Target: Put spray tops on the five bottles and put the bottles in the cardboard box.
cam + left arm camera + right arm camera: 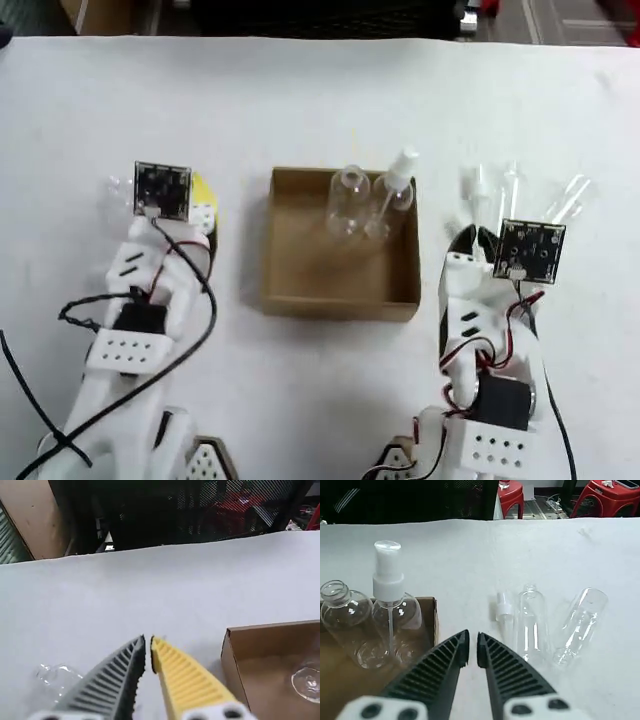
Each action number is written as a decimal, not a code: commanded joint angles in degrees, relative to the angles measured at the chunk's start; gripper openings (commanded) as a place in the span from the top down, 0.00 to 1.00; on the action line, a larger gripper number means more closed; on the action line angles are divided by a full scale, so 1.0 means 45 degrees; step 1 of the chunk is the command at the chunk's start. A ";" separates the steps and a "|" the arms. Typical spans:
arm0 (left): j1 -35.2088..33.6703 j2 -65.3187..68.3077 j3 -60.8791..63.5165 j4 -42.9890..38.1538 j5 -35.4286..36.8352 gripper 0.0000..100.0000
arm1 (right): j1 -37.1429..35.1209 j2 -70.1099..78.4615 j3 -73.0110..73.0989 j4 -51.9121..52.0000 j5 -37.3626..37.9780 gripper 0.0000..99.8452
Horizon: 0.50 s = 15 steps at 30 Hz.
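My left gripper [148,642] is pressed together at the tips with nothing between them, low over the table [150,590]. A clear bottle [55,674] lies on the table just beside the grey finger. The box [231,655] sits off the yellow finger's side, apart from it.

My right gripper [472,641] is closed down to a thin slit and holds nothing. Ahead of it on the table I see a loose spray top [504,611], with the middle bottle [532,620] just beside it and the outer bottle [581,621] next to that. Both bottles are topless. Off the other finger, at the far end of the box, a capped bottle [395,615] with its sprayer on sits side by side with an open bottle [344,615].
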 commanded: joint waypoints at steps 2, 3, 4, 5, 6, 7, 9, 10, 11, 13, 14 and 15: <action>0.0186 -0.0205 0.0430 -0.0918 0.0078 0.98 | -0.0088 -0.0107 -0.0586 0.0029 0.0000 0.98; 0.0186 -0.0205 0.0606 -0.1172 0.0078 0.98 | -0.0107 -0.0107 -0.0625 0.0049 0.0000 0.98; 0.0186 -0.0205 0.0762 -0.1446 0.0078 0.98 | -0.0127 -0.0107 -0.0664 0.0068 0.0000 0.98; 0.0186 -0.0205 0.0899 -0.1680 0.0078 0.98 | -0.0127 -0.0107 -0.0723 0.0107 0.0000 0.98; 0.0186 -0.0205 0.1016 -0.1836 0.0078 0.98 | -0.0127 -0.0088 -0.0860 0.0147 0.0000 0.98; 0.0166 -0.0205 0.1114 -0.1934 0.0078 0.98 | -0.0147 -0.0088 -0.1035 0.0303 0.0000 0.98; 0.0147 -0.0205 0.1172 -0.1954 0.0078 0.98 | -0.0166 -0.0088 -0.1465 0.1006 0.0020 0.98; 0.0147 -0.0205 0.1172 -0.1954 0.0078 0.98 | -0.0225 -0.0088 -0.1641 0.1534 0.0117 0.98; 0.0147 -0.0205 0.1172 -0.1954 0.0078 0.98 | -0.0361 -0.0088 -0.1739 0.2022 0.0137 0.98; 0.0186 -0.0205 0.1172 -0.1954 0.0078 0.98 | -0.0576 -0.0088 -0.1680 0.2510 0.0156 0.98; 0.0205 -0.0205 0.1172 -0.1954 0.0078 0.98 | -0.0654 -0.0029 -0.1582 0.2393 0.0254 0.98; 0.0205 -0.0205 0.1172 -0.1954 0.0078 0.98 | -0.0713 0.0107 -0.1524 0.2295 0.0410 0.98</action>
